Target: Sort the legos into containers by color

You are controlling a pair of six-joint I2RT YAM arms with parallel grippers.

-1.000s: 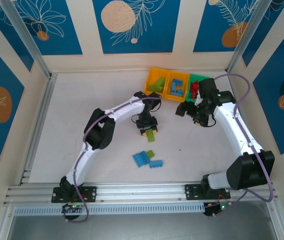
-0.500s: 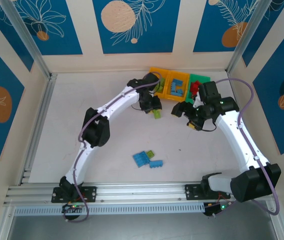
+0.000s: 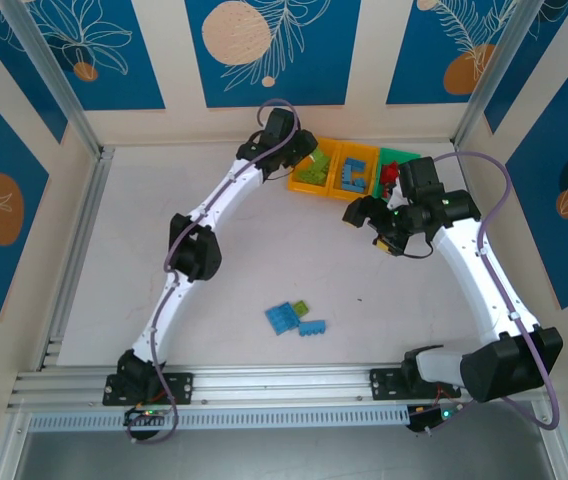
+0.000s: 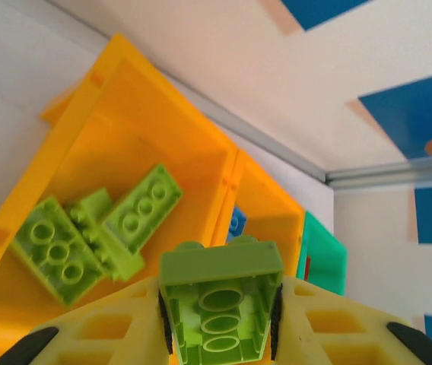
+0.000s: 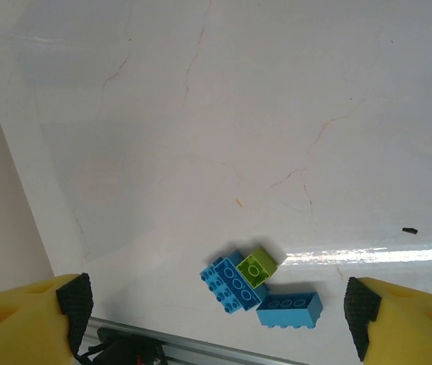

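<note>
The left end effector (image 4: 220, 313), which a second ago is at mid-bench, now hangs over the left orange-yellow bin (image 4: 128, 87) at the upper centre of the overhead frame, clamped on a lime green brick (image 4: 220, 293) with its hollow underside toward the wrist camera. Two or three lime bricks (image 4: 87, 236) already lie in that bin, so the carried piece appears to be over the matching colour and needs only a release. The right end effector (image 3: 372, 226), fingers spread wide and holding nothing, has barely moved and looks down on the last loose pieces at lower centre of the bench (image 3: 214, 260): a wide blue brick (image 5: 230, 280), a small lime brick (image 5: 257, 268) touching it, and a second blue brick (image 5: 289, 309) just beside.

Blue bricks (image 3: 352, 178) sit in the middle bin (image 3: 364, 152) and red bricks (image 3: 388, 178) in the green bin (image 3: 402, 155). The left arm covers part of the left bin from overhead. The wrist view cuts off the green bin's contents. A dark speck (image 5: 408, 230) on the bench is too small to identify.
</note>
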